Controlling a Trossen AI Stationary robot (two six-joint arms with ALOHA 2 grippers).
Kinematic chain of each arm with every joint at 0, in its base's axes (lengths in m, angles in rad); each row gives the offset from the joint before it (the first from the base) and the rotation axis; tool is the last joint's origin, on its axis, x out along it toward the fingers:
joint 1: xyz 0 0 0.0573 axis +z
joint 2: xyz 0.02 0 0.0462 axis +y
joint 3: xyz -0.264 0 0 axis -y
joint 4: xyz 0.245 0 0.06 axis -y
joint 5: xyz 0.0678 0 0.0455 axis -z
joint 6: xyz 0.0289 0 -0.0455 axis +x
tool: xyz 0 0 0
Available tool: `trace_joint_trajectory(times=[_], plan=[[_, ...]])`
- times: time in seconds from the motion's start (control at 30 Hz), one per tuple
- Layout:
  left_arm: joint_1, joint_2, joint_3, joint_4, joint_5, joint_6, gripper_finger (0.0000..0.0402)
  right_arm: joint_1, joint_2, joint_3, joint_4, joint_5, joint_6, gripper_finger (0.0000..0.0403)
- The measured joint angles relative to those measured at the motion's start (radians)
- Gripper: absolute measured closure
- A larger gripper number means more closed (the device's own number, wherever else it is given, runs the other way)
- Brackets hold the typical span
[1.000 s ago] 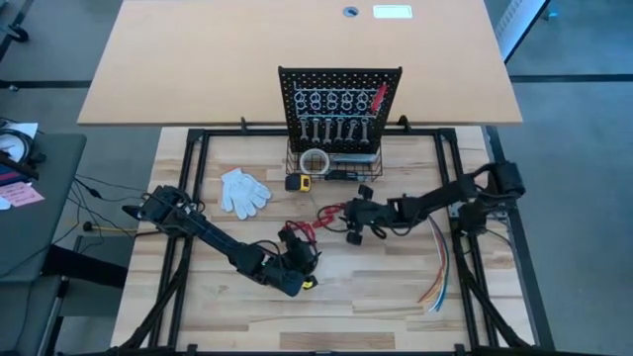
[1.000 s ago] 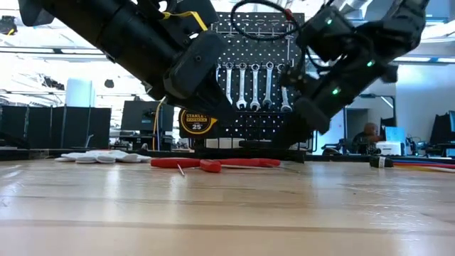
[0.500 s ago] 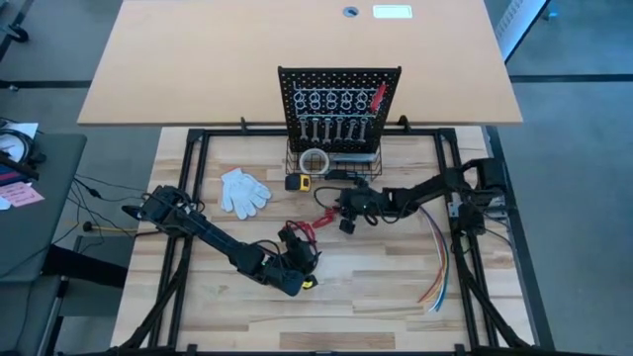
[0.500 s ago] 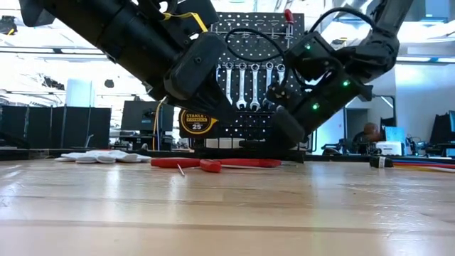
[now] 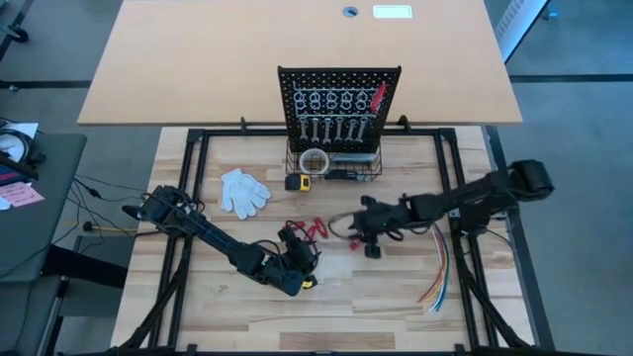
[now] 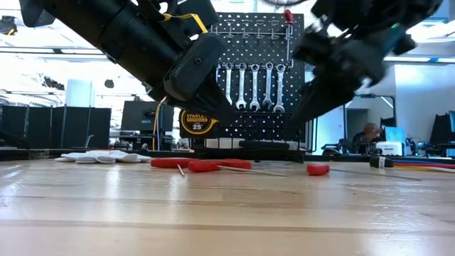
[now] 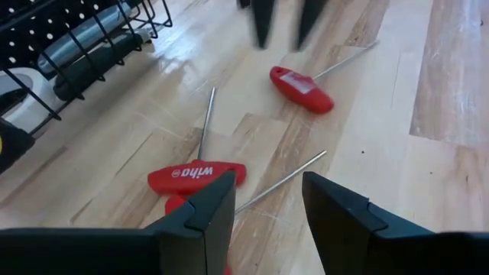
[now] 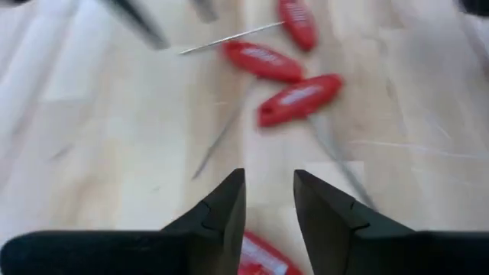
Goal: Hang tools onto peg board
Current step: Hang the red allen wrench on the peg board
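Right gripper (image 8: 267, 198) over bare wood, fingers (image 8: 221, 210) parted with a narrow gap, nothing between them. One red-handled tool (image 8: 263, 256) directly under the fingertips, three more red-handled tools (image 8: 299, 99) just ahead on the table (image 5: 396, 297). Left gripper (image 7: 263, 202) low over the table, fingers likewise parted, empty; red-handled driver (image 7: 197, 176) just ahead of its tips. Peg board (image 5: 339, 99) well beyond both grippers, silver wrenches (image 6: 254, 85) hanging on it.
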State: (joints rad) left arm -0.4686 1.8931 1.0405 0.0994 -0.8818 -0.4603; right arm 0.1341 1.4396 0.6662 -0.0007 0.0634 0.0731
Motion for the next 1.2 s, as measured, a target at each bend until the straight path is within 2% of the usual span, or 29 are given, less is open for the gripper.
trace_joint_trajectory(times=[0.13, 0.33, 0.6, 0.9, 1.07, 1.2], plan=[[0.000, 0.000, 0.000, 0.001, 0.000, -0.002, 0.0251, 0.023, -0.032, -0.007, -0.070, 0.009, -0.059, 0.0227], [0.000, 0.000, 0.000, 0.003, 0.001, -0.004, 0.0251, -0.019, -0.010, -0.106, -0.034, 0.011, -0.232, 0.0168], [0.000, 0.005, 0.000, 0.002, 0.002, -0.005, 0.0251, -0.080, -0.011, -0.133, -0.044, 0.008, -0.188, 0.0179], [0.000, 0.005, 0.000, 0.005, 0.004, -0.006, 0.0251, -0.044, -0.011, -0.132, 0.032, 0.005, -0.393, 0.0197], [0.000, 0.005, 0.000, 0.006, 0.004, -0.008, 0.0251, -0.059, -0.011, -0.132, 0.081, -0.024, -0.301, 0.0196], [0.000, 0.006, 0.000, 0.006, 0.004, -0.008, 0.0251, -0.079, -0.011, -0.132, 0.075, -0.054, -0.268, 0.0171]])
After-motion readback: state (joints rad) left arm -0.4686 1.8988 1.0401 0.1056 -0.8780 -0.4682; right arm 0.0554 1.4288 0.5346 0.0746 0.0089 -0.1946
